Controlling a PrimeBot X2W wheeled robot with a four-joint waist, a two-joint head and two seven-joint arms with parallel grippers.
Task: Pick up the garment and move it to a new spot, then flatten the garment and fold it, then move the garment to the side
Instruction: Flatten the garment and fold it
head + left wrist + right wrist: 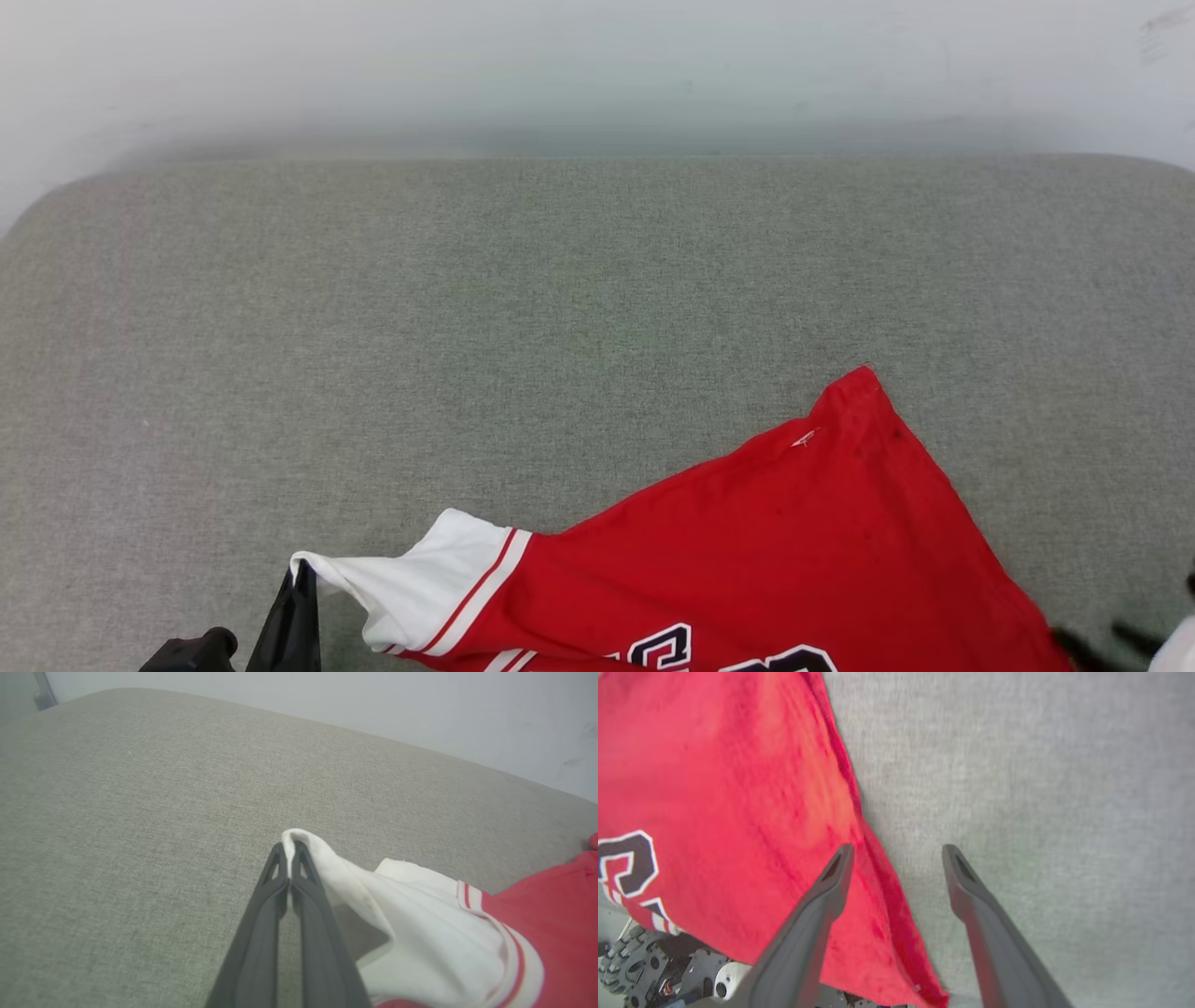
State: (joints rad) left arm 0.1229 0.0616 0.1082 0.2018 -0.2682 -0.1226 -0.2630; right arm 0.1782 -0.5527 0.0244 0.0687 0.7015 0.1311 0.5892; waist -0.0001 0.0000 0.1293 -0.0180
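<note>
The garment [766,541] was spread on the near right part of the cushion [467,308], with a wall [597,65] behind it. One corner was pointed toward the far side, and the near edge was hung past the cushion's front, over the base [654,970]. The sleeve [420,579] was stretched leftward, its tip pinched in the left gripper [289,848] at the near left. The right gripper [896,851] was set astride the garment's right edge, one finger over cloth, the other over bare cushion.

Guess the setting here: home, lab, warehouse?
Probably an indoor test space, though that is a guess: a grey fabric-covered surface with rounded corners, a plain white wall behind it, and one red jersey on it.
</note>
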